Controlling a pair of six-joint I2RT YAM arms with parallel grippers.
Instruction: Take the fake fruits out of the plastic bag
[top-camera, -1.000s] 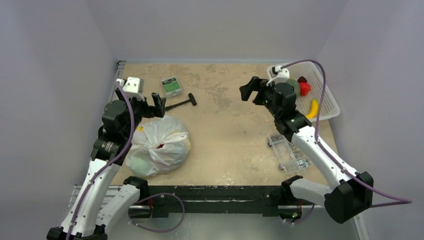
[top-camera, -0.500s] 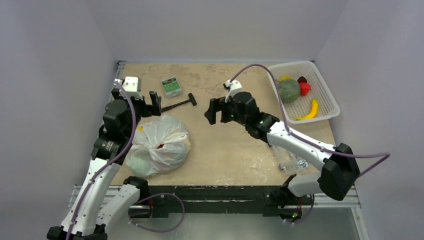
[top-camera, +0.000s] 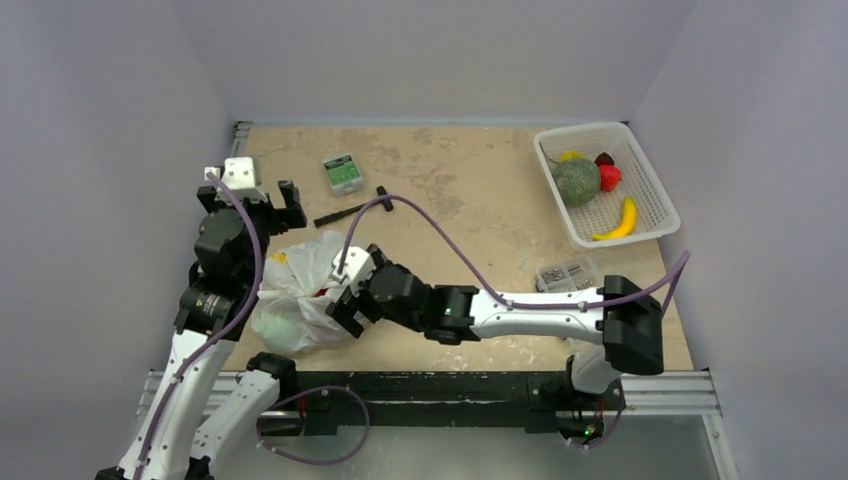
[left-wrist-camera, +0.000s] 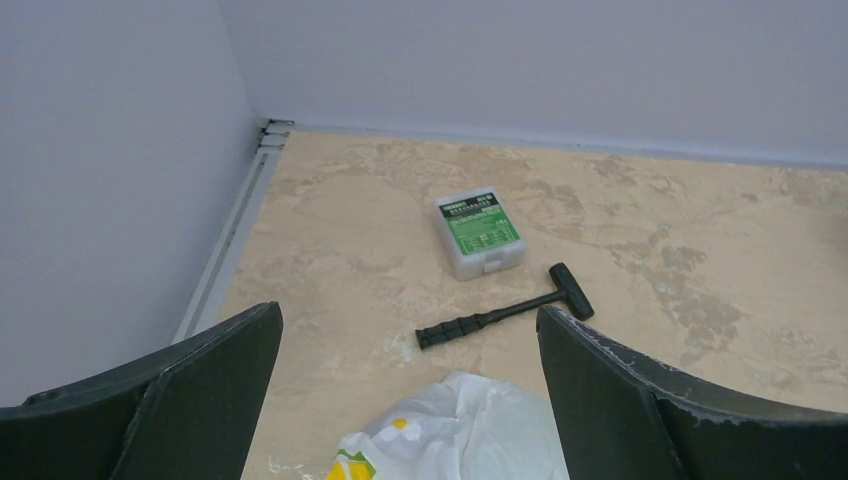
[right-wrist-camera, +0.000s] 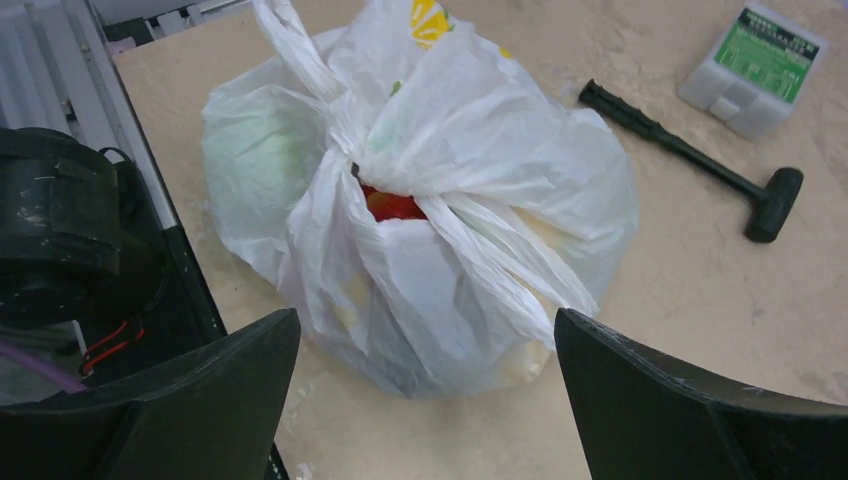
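Pointing at the plastic bag (right-wrist-camera: 470, 130), your right gripper (right-wrist-camera: 425, 330) is spread wide (a red fruit (right-wrist-camera: 395, 206) peeks out), and your left gripper (left-wrist-camera: 408, 320) gapes too.

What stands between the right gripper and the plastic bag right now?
Nothing visible. The open right gripper faces the plastic bag directly at close range. The black hammer and the green case lie beyond the bag, out of the path.
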